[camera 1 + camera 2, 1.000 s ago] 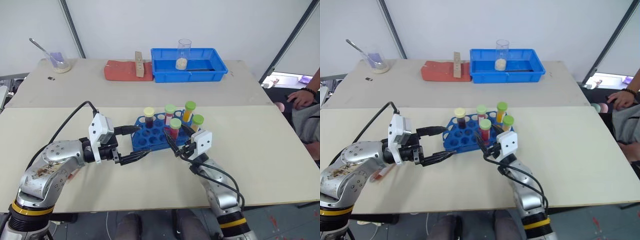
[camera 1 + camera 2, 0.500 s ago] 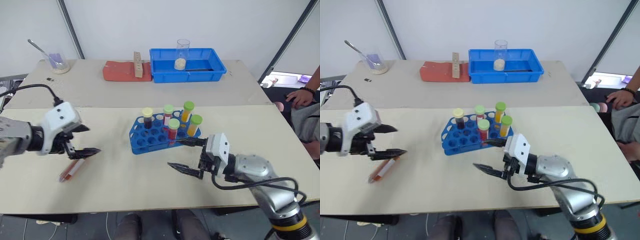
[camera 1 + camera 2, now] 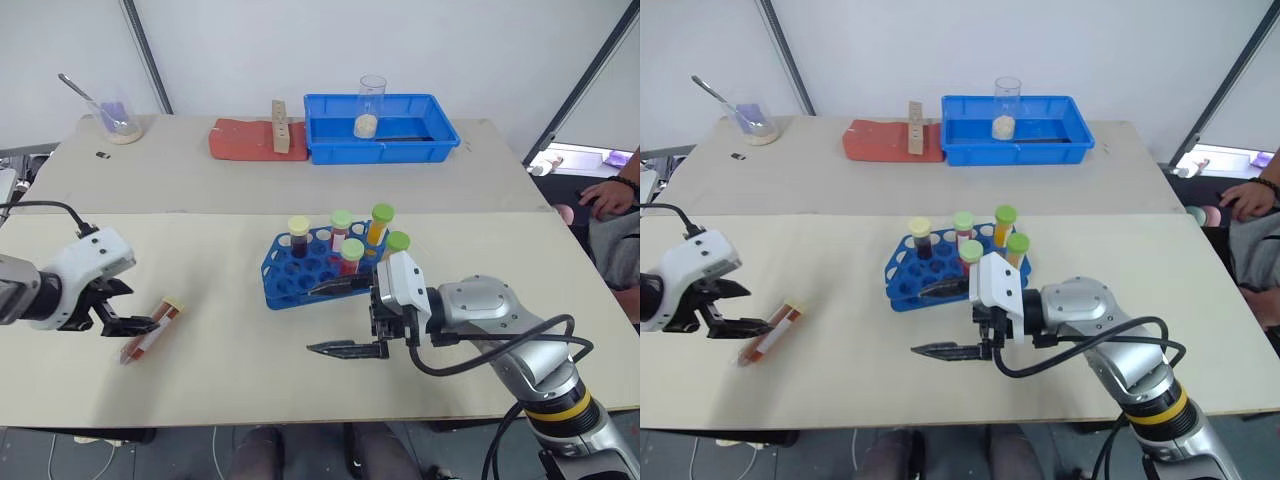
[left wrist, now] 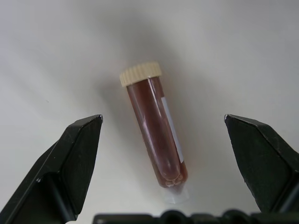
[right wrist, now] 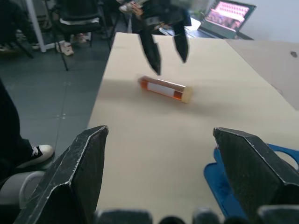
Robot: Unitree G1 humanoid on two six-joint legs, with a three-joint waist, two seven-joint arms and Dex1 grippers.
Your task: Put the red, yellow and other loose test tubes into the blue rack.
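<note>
The loose test tube (image 3: 150, 331) is lying on its side on the table (image 3: 230, 380), at the lower left of the left eye view, its cream cap (image 3: 174, 303) pointing up and to the right, its rounded tip toward the lower left. It is holding reddish-brown liquid and carrying a white label strip along one side. I am judging it light, stiff and smooth-walled, probably plastic, so it may roll or squirt out of a loose pinch. The best hold looks to be across the middle of the barrel, clear of the cap and the tapered tip.

My left gripper (image 4: 163, 140) is hanging just over the tube with its fingers spread wide on either side, touching nothing; in the left wrist view the tube is sitting between them, slightly slanted.

The blue rack (image 3: 300, 275) is standing at the centre of the frame, well apart from the tube, with five capped tubes upright toward its right side and many holes free on its left.

My right gripper (image 3: 335, 318) is hovering just below the rack, pointing left, its fingers wide apart and holding nothing.
</note>
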